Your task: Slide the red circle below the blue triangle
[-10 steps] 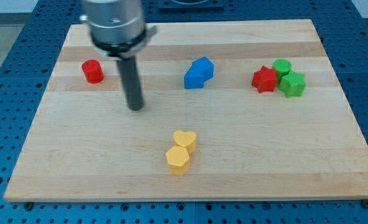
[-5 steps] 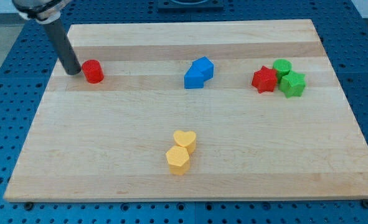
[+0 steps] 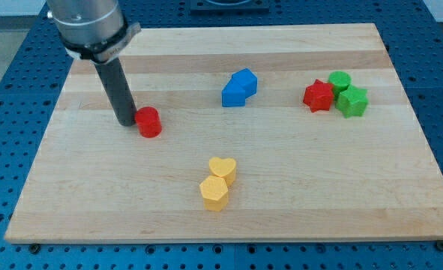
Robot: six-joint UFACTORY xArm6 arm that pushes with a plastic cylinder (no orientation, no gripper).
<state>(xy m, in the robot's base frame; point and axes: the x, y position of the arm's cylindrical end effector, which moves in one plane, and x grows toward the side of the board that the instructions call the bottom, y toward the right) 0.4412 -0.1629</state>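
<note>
The red circle lies on the wooden board, left of centre. My tip touches its left side. The blue blocks sit as a joined pair at upper centre, up and to the right of the red circle; I cannot tell which of the pair is the triangle.
A yellow heart and a yellow hexagon sit together at lower centre. A red star, a green circle and a green star cluster at upper right.
My tip has moved right and down, pushing the red circle from the upper left toward the board's middle. Before that it swung from the centre to the circle's left side.
</note>
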